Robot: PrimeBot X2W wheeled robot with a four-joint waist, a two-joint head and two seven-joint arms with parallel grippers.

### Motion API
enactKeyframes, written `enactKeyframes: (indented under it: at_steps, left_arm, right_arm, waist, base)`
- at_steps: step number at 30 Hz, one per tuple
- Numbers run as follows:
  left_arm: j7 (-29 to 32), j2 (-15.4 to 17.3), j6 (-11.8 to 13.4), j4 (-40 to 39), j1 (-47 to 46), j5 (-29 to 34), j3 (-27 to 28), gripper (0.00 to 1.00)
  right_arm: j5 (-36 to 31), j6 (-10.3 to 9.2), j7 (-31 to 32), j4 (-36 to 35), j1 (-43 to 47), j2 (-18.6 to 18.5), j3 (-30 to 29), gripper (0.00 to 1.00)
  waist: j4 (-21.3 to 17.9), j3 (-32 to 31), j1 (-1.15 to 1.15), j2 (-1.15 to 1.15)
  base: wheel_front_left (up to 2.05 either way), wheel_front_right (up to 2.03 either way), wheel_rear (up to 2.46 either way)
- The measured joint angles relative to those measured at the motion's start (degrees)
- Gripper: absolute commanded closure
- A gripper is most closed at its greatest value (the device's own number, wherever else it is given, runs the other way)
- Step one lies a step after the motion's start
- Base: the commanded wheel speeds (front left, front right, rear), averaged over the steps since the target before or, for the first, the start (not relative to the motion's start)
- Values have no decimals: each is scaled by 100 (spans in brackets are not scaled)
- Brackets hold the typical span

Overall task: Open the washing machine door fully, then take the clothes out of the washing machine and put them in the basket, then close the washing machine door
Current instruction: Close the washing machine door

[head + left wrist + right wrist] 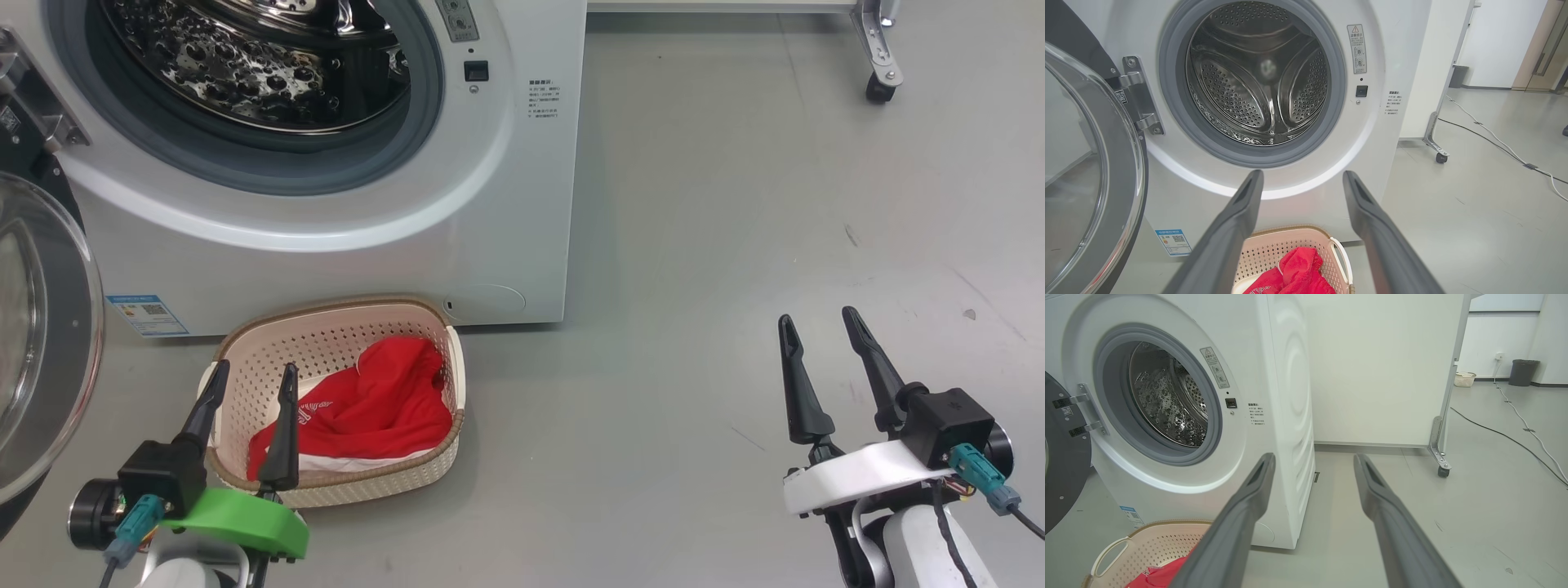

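Left end effector (255, 366) sits low at L of head view, fingers spread wide, nothing btwn them. Its tips overlap the near-L rim of the basket (326, 306); touching or not, can't tell. Right end effector (817, 315) is also wide open, holding nothing, over bare floor (694, 245), well apart from basket.

Basket stands on floor just in front of the washing machine (506, 204), below its round opening. Clothes (384, 392): red bundle w/ white trim & some lettering, lying inside basket, bunched toward its R side.

Behind it, the machine's door (57, 343) is swung open to robot's L, hinged on L side, glass bowl showing. Grey gasket (269, 175) rings the opening; steel drum (245, 73) shows through it. Blue sticker (147, 314) sits low on the front, L of basket.

Further back in R wrist view: wheel (1442, 470) under a white panel's leg, cable (1515, 441) across floor, dark bin (1523, 372) by far wall.
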Motion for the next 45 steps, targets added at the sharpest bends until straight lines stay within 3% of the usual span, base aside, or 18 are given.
enactKeyframes:
  at_steps: [22, 45]
  left_arm:
    - [0, -41, 3, -16, 0, 14, 76, 0]
    - [0, -60, 2, -14, 1, 32, 75, 0]
  right_arm:
    - [0, 8, 0, 15, 1, 1, 26, 0]
    - [-18, 42, 0, 46, 1, 2, 57, 0]
  waist:
    - [-10, 12, 0, 0]
    - [-4, -53, 0, 0]
  base:
    - [-59, 59, 0]
    - [-5, 5, 0]
